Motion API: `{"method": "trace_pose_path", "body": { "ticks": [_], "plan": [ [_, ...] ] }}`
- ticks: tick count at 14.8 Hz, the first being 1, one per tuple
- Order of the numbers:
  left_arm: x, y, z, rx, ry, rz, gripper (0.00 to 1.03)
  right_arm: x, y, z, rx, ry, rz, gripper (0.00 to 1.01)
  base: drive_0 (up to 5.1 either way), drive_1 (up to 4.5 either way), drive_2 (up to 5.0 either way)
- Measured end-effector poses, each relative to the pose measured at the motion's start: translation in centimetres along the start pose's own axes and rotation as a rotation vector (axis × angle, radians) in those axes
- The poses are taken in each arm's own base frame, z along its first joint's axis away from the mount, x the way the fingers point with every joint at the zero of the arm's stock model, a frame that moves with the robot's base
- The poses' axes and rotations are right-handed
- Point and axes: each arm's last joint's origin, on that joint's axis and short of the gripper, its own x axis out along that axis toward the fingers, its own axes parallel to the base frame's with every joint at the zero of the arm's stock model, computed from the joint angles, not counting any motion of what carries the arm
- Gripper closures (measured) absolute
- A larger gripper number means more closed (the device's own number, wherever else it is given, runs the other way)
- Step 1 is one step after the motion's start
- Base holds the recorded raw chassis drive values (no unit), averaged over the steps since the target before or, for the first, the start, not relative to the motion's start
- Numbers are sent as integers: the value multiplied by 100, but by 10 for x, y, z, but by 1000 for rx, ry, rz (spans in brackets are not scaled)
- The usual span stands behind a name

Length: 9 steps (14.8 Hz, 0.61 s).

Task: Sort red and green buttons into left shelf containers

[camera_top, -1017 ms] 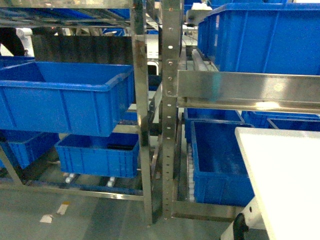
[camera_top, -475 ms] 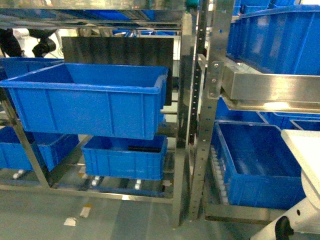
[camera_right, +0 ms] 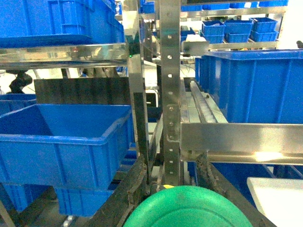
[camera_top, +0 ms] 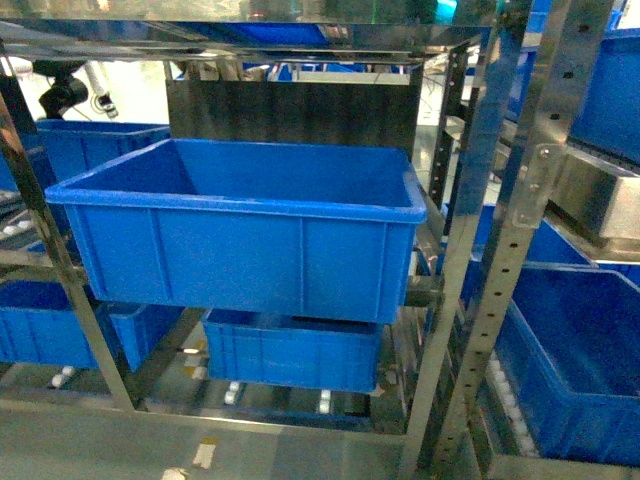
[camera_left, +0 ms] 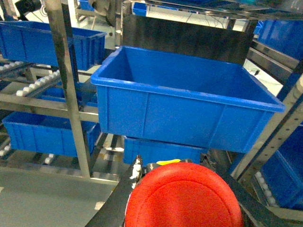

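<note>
You are facing the big blue bin (camera_top: 240, 250) on the shelf.
Your left pincer (camera_left: 182, 189) is gripping the red button (camera_left: 183, 201); your right pincer (camera_right: 170, 201) is gripping the green button (camera_right: 187, 208).

Shiny metal racks (camera_top: 505, 250) stand on a grey floor (camera_top: 90, 450). A dark panel (camera_top: 290, 115) sits at the back. White rollers (camera_top: 232, 392) line the bottom rack.
</note>
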Motion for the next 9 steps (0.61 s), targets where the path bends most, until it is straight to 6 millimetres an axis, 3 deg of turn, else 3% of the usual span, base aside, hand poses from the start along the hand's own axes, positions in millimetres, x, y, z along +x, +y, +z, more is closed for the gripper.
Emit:
{"method": "trace_pose_path", "body": {
  "ticks": [9],
  "plan": [
    [0, 0, 0, 0, 0, 0, 73, 0, 0, -1, 2, 6, -1, 73, -331, 489, -159]
  ]
}}
